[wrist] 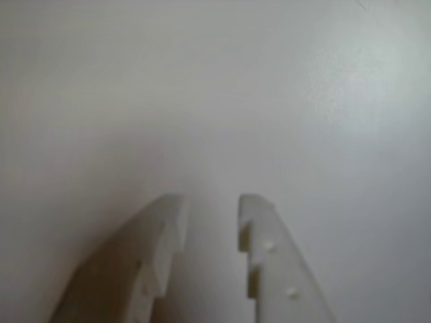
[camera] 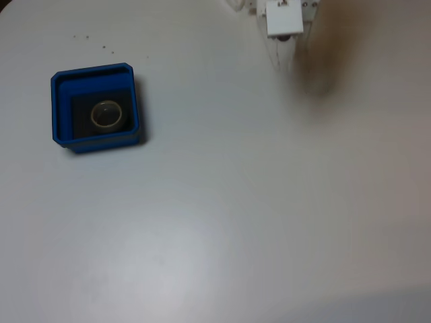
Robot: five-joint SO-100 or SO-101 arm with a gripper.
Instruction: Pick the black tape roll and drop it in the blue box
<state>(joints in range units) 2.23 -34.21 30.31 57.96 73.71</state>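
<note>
While my fingers (wrist: 210, 205) hang over bare table (wrist: 215, 87) in the wrist view, parted by a narrow gap with nothing between them, the black tape roll (camera: 107, 114) already lies flat inside the blue box (camera: 94, 73), resting on its dark floor with its pale inner core facing up. In the fixed view the box sits toward the left side of the table, and my arm (camera: 283, 19) shows at the top edge, right of centre, so the roll lies well apart from me, off to the left and lower in that picture. I carry nothing; the stepped inner faces of both fingers are clean and only white table surface shows between and beyond them. The roll is a ring, so it has no long axis worth speaking of; it sits roughly centred on the box's floor, clear of all four blue walls as far as I can tell. A few small dark specks (camera: 87, 39) dot the table above the box in the fixed view, close to the box's far edge. Judging by how things lie, the drop looks done: the roll is inside the walls, not perched on a rim. If any move is left for me, I judge it is only to stay clear of the box and rest.
</note>
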